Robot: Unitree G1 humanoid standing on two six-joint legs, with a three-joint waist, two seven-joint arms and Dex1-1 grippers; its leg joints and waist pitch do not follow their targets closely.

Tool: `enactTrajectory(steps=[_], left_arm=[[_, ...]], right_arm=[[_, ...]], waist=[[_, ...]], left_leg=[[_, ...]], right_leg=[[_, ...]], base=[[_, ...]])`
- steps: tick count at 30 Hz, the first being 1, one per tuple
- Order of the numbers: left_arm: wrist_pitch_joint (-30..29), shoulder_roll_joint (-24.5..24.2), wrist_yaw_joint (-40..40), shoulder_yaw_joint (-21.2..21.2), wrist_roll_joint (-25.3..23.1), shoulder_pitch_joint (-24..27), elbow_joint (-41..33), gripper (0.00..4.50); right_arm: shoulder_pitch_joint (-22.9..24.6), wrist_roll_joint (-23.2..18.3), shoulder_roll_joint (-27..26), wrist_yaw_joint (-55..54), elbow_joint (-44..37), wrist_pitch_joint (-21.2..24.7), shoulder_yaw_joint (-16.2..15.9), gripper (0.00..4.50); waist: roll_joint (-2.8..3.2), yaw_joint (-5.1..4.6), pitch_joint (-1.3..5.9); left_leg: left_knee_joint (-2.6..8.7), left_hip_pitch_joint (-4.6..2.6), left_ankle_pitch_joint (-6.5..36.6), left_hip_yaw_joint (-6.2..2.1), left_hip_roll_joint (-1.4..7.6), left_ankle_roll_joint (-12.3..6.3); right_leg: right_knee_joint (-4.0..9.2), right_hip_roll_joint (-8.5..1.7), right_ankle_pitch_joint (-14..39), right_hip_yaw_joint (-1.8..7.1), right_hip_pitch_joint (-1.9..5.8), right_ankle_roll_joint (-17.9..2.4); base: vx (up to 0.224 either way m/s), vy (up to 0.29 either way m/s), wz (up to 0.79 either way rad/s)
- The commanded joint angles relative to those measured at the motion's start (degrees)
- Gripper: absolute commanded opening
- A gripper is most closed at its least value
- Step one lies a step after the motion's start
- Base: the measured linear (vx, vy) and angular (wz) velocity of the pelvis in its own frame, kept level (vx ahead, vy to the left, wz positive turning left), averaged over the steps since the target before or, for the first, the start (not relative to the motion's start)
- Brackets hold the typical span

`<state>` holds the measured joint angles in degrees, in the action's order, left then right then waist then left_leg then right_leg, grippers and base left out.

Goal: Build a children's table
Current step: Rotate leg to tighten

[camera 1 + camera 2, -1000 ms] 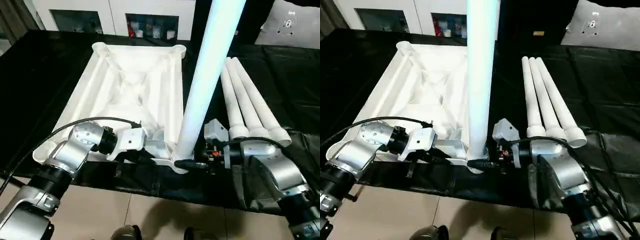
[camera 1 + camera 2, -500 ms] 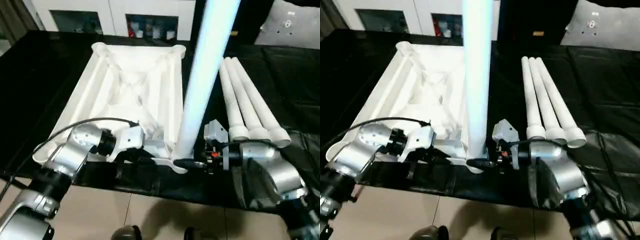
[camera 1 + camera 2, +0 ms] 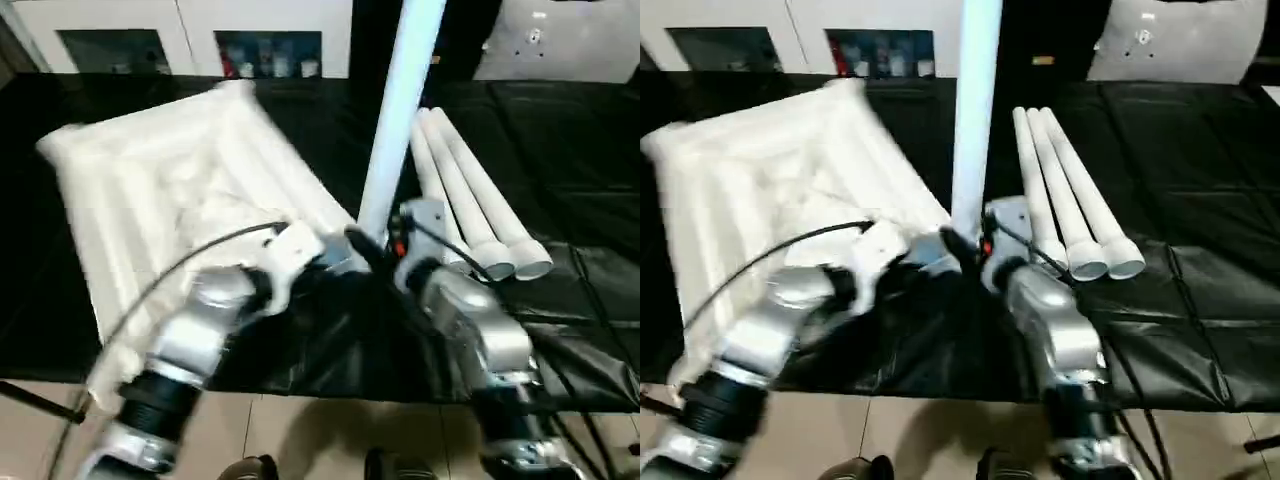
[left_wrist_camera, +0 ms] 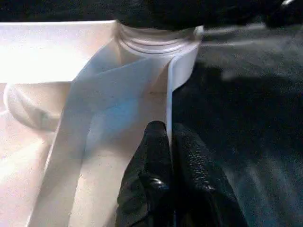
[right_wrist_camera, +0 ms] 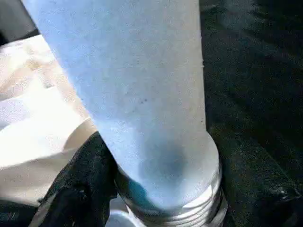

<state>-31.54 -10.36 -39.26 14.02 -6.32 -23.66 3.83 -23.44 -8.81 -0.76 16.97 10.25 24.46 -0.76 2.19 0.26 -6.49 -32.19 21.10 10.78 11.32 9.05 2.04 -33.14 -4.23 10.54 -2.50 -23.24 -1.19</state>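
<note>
The left hand [image 4: 169, 156] pinches the table top [image 3: 150, 190] rim beside its corner socket. The right hand [image 3: 372, 250], spread, grips the leg [image 3: 395, 110], which stands upright in that socket.

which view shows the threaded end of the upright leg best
The right wrist view: the upright leg is seen close, with the threaded rings at its base. The left wrist view shows that base seated in the corner socket. The eye views show the leg's shaft, its base hidden behind the arms.
</note>
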Motion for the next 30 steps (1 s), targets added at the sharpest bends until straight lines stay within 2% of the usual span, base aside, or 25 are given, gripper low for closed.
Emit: enactTrajectory(steps=[1, 2, 5, 6, 8, 10, 11, 14, 15, 18, 19, 24, 25, 26, 28, 30], left_arm=[[0.6, 3.6, 4.2, 2.0, 0.0, -1.6, -3.4, 0.00], [0.6, 3.9, 4.7, 2.5, -0.5, -1.5, -4.0, 0.00], [0.6, 3.1, 4.1, 2.9, -0.9, -1.1, -4.8, 0.00], [0.4, 2.9, 4.0, 2.9, -1.1, -1.0, -4.9, 0.00], [-0.3, 1.1, 3.1, 2.3, -1.5, -0.5, -5.3, 0.00], [-0.6, 0.4, 2.7, 2.3, -1.2, -0.5, -5.4, 0.00], [-0.7, 0.0, 2.4, 2.3, -1.0, -0.5, -5.5, 0.00], [0.4, -2.1, 0.3, 2.0, -0.5, -0.4, -5.0, 0.00], [2.3, -4.5, -2.4, 2.0, 0.3, -0.4, -4.0, 0.00], [4.9, -7.3, -6.2, 2.0, 1.2, -0.3, -2.6, 0.00], [7.5, -9.0, -9.0, 2.5, 1.7, -0.2, -1.7, 0.00], [17.4, -15.7, -21.1, 5.3, 3.9, 0.7, 1.2, 0.00], [17.4, -15.7, -21.1, 5.3, 3.9, 0.7, 1.2, 0.00], [19.5, -16.9, -24.2, 5.7, 5.0, 0.7, 1.9, 0.00], [21.0, -18.2, -27.9, 6.0, 6.5, 0.5, 2.8, 0.00], [21.5, -18.7, -29.0, 6.3, 6.8, 0.3, 3.0, 0.00]], right_arm=[[2.2, -0.9, -5.0, 0.0, 4.3, 2.6, -5.5, 2.74], [2.4, -0.6, -5.5, -1.3, 4.5, 1.5, -4.9, 3.29], [2.7, -0.7, -5.4, -2.1, 4.1, 0.2, -3.6, 3.59], [2.7, -0.6, -5.4, -2.2, 4.0, 0.1, -3.4, 3.75], [3.0, -0.5, -4.5, -1.4, 2.9, -0.7, -2.7, 3.88], [3.2, -0.4, -3.9, -0.6, 2.2, -1.1, -3.0, 3.94], [3.4, -0.3, -3.6, -0.1, 1.8, -1.3, -3.2, 4.20], [4.6, -0.9, -1.7, 2.5, -0.8, -1.9, -3.6, 4.35], [6.1, -1.5, 1.1, 6.0, -3.4, -2.5, -4.1, 4.43], [7.4, -1.7, 5.3, 10.7, -5.8, -3.6, -4.5, 4.43], [7.9, -1.7, 7.8, 13.6, -6.5, -4.8, -4.6, 4.43], [8.7, -4.1, 17.7, 28.3, -8.7, -8.0, -4.5, 4.43], [8.7, -4.1, 17.7, 28.3, -8.7, -8.0, -4.5, 4.43], [8.7, -5.6, 20.2, 32.7, -9.3, -8.2, -4.5, 4.43], [8.4, -7.0, 23.4, 37.8, -9.7, -8.0, -5.3, 4.43], [8.3, -7.2, 24.3, 39.3, -9.8, -7.9, -5.6, 4.43]], waist=[[-0.40, 0.39, 3.12], [-0.39, 0.45, 3.20], [-0.18, 0.40, 3.22], [-0.18, 0.40, 3.22], [-0.08, 0.29, 3.02], [-0.09, 0.27, 3.03], [-0.07, 0.27, 3.05], [-0.03, 0.34, 3.29], [-0.21, 0.49, 3.40], [-0.17, 0.53, 3.75], [-0.17, 0.62, 3.66], [0.05, 1.24, 3.32], [0.05, 1.41, 3.34], [-0.03, 1.91, 3.42], [0.04, 2.21, 3.55], [0.06, 2.48, 3.56]], left_leg=[[3.62, -0.33, 7.2, -1.84, 3.87, -3.83], [3.54, -0.24, 5.8, -1.83, 3.87, -4.72], [3.41, -0.07, 4.5, -1.86, 3.83, -6.33], [3.41, -0.07, 4.5, -1.86, 3.83, -6.33], [3.60, -0.17, 7.2, -1.90, 3.93, -5.77], [3.61, -0.15, 7.8, -1.92, 3.91, -5.48], [3.59, -0.17, 7.4, -1.93, 3.93, -5.34], [3.33, -0.17, 4.5, -1.85, 3.88, -6.17], [3.18, 0.02, 3.3, -1.99, 3.73, -6.68], [2.64, 0.13, 0.8, -1.86, 3.65, -8.83], [2.57, 0.21, 0.7, -1.78, 3.72, -9.51], [2.77, -0.28, 5.1, -1.76, 4.08, -8.93], [2.75, -0.29, 5.1, -1.73, 4.11, -8.90], [2.68, -0.60, 4.6, -1.66, 4.17, -8.90], [2.61, -0.51, 3.7, -1.67, 4.29, -9.16], [2.52, -0.52, 3.3, -1.60, 4.35, -9.29]], right_leg=[[3.57, -4.14, 8.8, 2.89, 2.31, -13.0], [3.36, -4.14, 6.5, 2.78, 2.43, -13.5], [2.93, -4.02, 2.6, 2.56, 2.68, -14.5], [2.93, -4.02, 2.6, 2.56, 2.68, -14.5], [3.28, -4.08, 5.7, 2.57, 2.64, -14.1], [3.31, -4.14, 6.4, 2.61, 2.70, -13.9], [3.28, -4.14, 6.1, 2.64, 2.68, -13.8], [2.71, -3.96, 1.4, 2.60, 2.83, -14.5], [2.54, -3.99, -0.4, 2.49, 3.17, -14.6], [1.91, -3.92, -5.2, 2.47, 3.10, -15.6], [1.89, -3.97, -5.7, 2.45, 2.96, -15.6], [2.38, -4.01, 1.0, 2.41, 2.68, -15.5], [2.31, -4.01, 1.1, 2.43, 2.66, -15.5], [2.20, -3.99, 0.4, 2.48, 2.55, -15.8], [1.87, -4.03, -1.0, 2.48, 2.58, -16.3], [1.75, -4.04, -1.6, 2.46, 2.51, -16.8]], base=[[0.000, 0.000, 0.00], [0.000, 0.000, 0.00], [0.000, 0.000, 0.00], [0.000, 0.000, 0.00], [0.000, 0.000, 0.00], [0.000, 0.000, 0.00], [0.000, 0.000, 0.00], [0.000, 0.000, 0.00], [0.000, 0.000, 0.00], [0.000, 0.000, 0.00], [0.000, 0.000, 0.00], [0.000, 0.000, 0.00], [0.000, 0.000, 0.00], [0.000, 0.000, 0.00], [0.000, 0.000, 0.00], [0.000, 0.000, 0.00]])
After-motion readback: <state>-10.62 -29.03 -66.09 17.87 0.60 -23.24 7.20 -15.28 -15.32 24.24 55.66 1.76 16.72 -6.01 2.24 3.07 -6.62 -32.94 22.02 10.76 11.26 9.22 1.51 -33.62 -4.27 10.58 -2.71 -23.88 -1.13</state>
